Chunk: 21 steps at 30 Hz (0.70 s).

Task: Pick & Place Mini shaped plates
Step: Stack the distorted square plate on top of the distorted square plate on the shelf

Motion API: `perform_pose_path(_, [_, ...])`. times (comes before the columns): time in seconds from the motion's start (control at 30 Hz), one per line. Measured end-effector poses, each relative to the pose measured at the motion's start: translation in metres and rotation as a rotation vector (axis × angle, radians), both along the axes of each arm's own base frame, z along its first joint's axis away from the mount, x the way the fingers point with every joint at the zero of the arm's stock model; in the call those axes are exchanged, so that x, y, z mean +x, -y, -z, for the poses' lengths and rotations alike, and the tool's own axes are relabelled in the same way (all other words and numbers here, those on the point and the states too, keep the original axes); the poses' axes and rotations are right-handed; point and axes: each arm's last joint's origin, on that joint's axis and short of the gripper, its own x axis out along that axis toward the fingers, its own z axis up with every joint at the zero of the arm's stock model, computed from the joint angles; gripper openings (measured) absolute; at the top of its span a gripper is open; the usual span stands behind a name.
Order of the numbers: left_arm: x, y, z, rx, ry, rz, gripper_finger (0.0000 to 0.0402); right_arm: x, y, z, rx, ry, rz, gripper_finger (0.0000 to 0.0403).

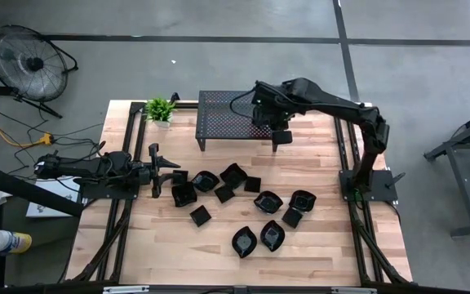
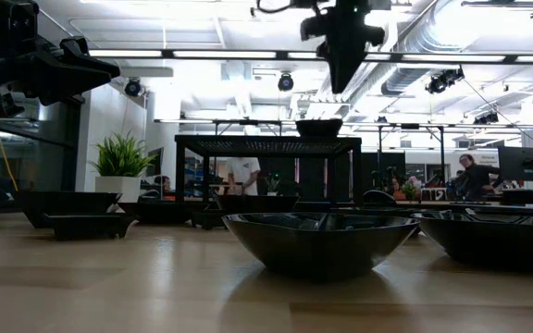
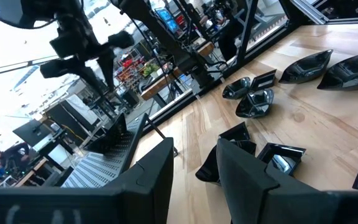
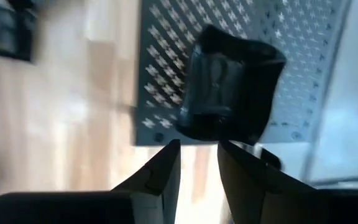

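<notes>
Pale wood planks make up the counter (image 1: 219,253), and nearly all of the mini shaped plates (image 1: 243,204) lie on it in a loose scatter across its middle: about a dozen glossy black dishes, some touching or overlapping, the nearest pair, leaf-shaped, toward the front edge. The front strip of the counter is bare, so there is open room to come in from that side.

At the left end of the scatter the left pincer (image 1: 157,170) lies low over the counter, its fingers parted with nothing between them, just beside the leftmost dishes. Its arm reaches in from the left edge, so that side is crowded.

Farther back stands the perforated metal stand (image 1: 223,114), a raised dark shelf near the far edge, with a small potted plant (image 1: 161,109) at its left. One plate (image 4: 232,84) sits on the stand close to its front right corner; the right wrist view shows it near the shelf's lip. The right pincer (image 1: 281,135) hangs above that corner, fingers apart and empty, clear of the dish.

By my judgement the task is at an early stage: one dish placed, the rest still to be carried. Most of the stand's top is free, though a dish set so near the lip could be knocked off by a careless return.
</notes>
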Motion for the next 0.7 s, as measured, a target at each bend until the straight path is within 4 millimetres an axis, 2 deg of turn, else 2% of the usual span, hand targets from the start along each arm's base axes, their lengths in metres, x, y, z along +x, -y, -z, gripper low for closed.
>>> perform_pose_path(0.1, [0.0,0.0,0.0,0.0,0.0,0.0,0.012,0.0,-0.008,-0.004,0.106,0.057,0.01,0.0101])
perform_pose_path(0.23, [0.0,0.0,0.0,0.0,0.0,0.0,0.012,0.009,-0.028,-0.004,0.205,0.117,-0.044,0.0101])
perform_pose_path(0.6, [0.0,0.0,0.0,0.0,0.0,0.0,0.012,0.036,-0.113,-0.007,0.178,0.226,-0.331,0.01])
perform_pose_path(0.7, [0.0,0.0,0.0,0.0,0.0,0.0,0.012,0.043,-0.136,0.002,0.175,0.253,-0.413,0.01])
